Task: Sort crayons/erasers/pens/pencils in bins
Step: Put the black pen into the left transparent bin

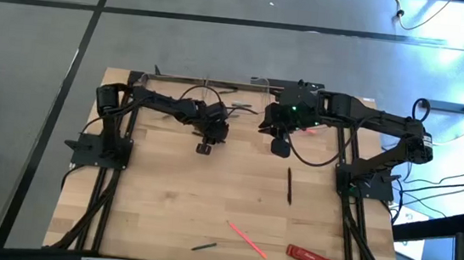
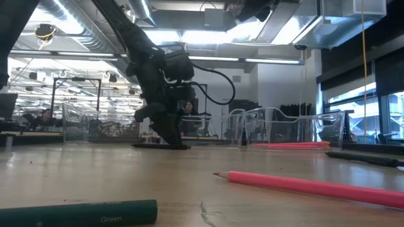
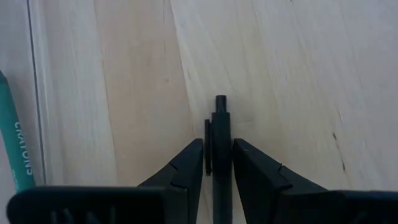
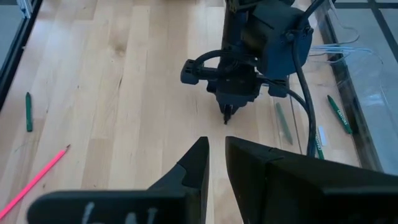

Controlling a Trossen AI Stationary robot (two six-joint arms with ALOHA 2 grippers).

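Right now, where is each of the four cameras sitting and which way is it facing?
High view: overhead, facing straight down on the table; both arms show, left gripper and right gripper near the far edge.
Low view: at tabletop height, facing level across to the bins; the left arm comes down to the wood.
Left wrist view: on the left wrist, facing down at the wood; a black pen lies between its open fingers.
Right wrist view: on the right wrist, facing the left gripper.
Shared: the pink pencil shows in the high, low and right wrist views.
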